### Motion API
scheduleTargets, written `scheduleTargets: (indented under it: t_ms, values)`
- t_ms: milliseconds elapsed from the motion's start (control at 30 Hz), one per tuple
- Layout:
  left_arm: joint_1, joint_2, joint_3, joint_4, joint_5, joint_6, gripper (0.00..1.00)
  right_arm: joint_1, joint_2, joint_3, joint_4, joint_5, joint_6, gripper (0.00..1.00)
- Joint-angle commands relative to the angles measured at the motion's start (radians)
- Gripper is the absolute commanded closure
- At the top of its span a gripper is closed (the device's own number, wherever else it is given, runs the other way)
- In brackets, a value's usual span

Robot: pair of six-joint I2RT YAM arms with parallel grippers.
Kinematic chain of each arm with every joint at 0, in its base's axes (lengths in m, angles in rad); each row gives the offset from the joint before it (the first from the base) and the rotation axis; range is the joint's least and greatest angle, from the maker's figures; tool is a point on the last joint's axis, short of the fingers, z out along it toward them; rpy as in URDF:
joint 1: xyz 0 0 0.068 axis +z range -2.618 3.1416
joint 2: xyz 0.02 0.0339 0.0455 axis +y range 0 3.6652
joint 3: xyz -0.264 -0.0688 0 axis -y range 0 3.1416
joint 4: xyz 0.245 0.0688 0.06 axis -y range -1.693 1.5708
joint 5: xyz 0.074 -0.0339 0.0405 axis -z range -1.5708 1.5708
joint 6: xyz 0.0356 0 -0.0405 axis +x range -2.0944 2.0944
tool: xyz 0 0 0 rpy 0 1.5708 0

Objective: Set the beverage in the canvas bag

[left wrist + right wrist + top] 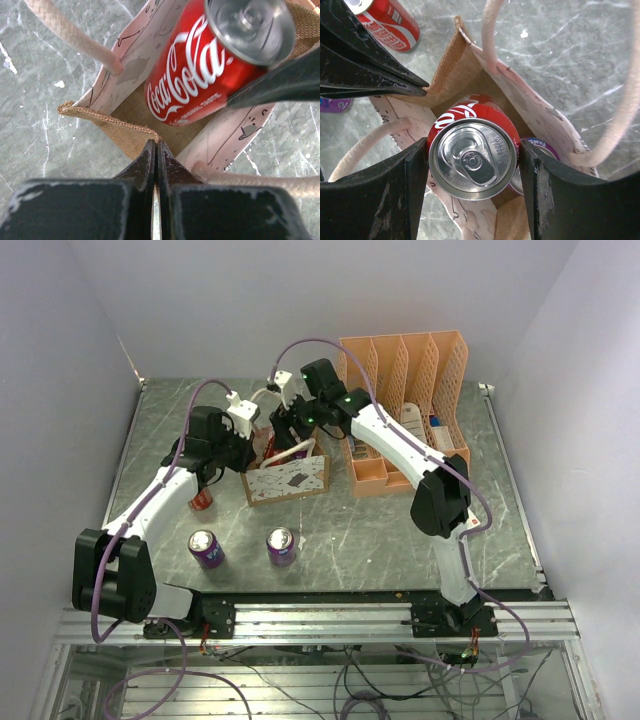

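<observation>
So the right gripper [475,182] has both fingers clamped on the sides of the red Coke can [470,117], top up, sitting in the open mouth of the canvas bag [462,75]. The left gripper [156,152] is pinched closed on the bag's brown edge. 1 purple can [542,146] is inside the bag. Out on the table [420,540]: another red can [390,25], 2 more purple ones [207,548], and the orange organizer [405,410] just right of the bag.

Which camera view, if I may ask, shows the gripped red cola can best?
The right wrist view: the cola can sits centred, lid whole, clamped in the right gripper over the canvas bag. The left wrist view shows its label side. In the top external view the arms mostly hide it.
</observation>
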Motion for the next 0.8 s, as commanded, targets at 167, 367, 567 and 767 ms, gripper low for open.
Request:
scheduleTargets:
  t_ms: [167, 367, 567, 767]
  values:
    - [0.004, -0.021, -0.009, 0.003, 0.025, 0.014, 0.93, 0.005, -0.029, -0.012, 0.085, 0.109, -0.008, 0.71]
    - [0.004, -0.02, -0.005, -0.001, 0.023, 0.013, 0.93, 0.019, -0.012, 0.003, 0.076, 0.137, -0.007, 0.71]
    - [0.003, -0.023, -0.007, -0.003, 0.021, 0.015, 0.93, 0.057, -0.015, -0.02, 0.101, 0.281, -0.015, 0.73]
    - [0.003, -0.023, -0.006, -0.002, 0.023, 0.012, 0.93, 0.057, 0.007, 0.011, 0.069, 0.154, -0.023, 0.71]
